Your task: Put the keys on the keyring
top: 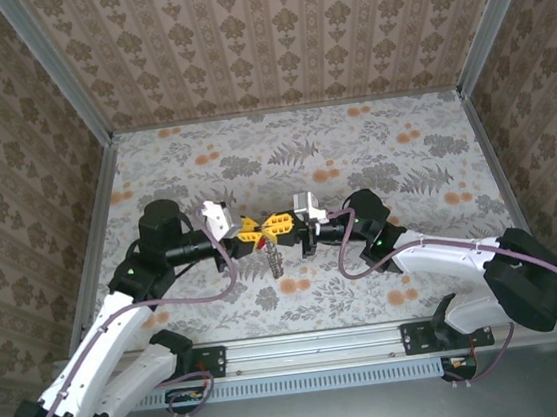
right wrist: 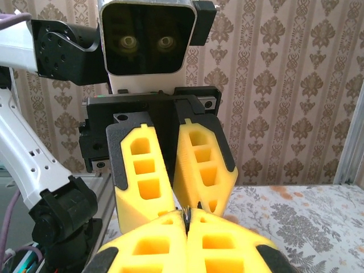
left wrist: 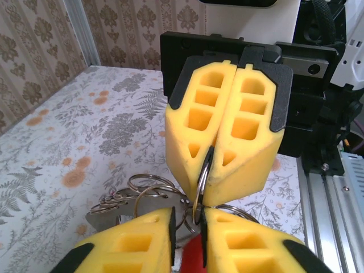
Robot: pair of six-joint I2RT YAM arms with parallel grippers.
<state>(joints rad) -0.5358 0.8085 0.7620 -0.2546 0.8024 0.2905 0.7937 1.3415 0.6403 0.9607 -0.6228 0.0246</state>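
Observation:
Both grippers meet tip to tip above the middle of the table. My right gripper [top: 284,225] [left wrist: 209,170] [right wrist: 186,219] is shut on the keyring [left wrist: 201,181], a thin metal loop standing on edge between its yellow pads. My left gripper [top: 253,230] [left wrist: 189,215] [right wrist: 181,196] faces it with its jaws narrowly apart. The loop's lower edge sits in that gap, against the right pad. A red key head [left wrist: 194,256] shows low in the same gap. More metal rings [left wrist: 149,190] and a bunch of keys [top: 275,259] dangle beneath the grippers.
The floral table [top: 352,150] lies below, boxed in by patterned walls with metal frame posts [top: 63,82]. An aluminium rail [top: 314,347] [left wrist: 335,199] runs along the near edge by the arm bases. Mauve cables [top: 208,292] loop beside both arms.

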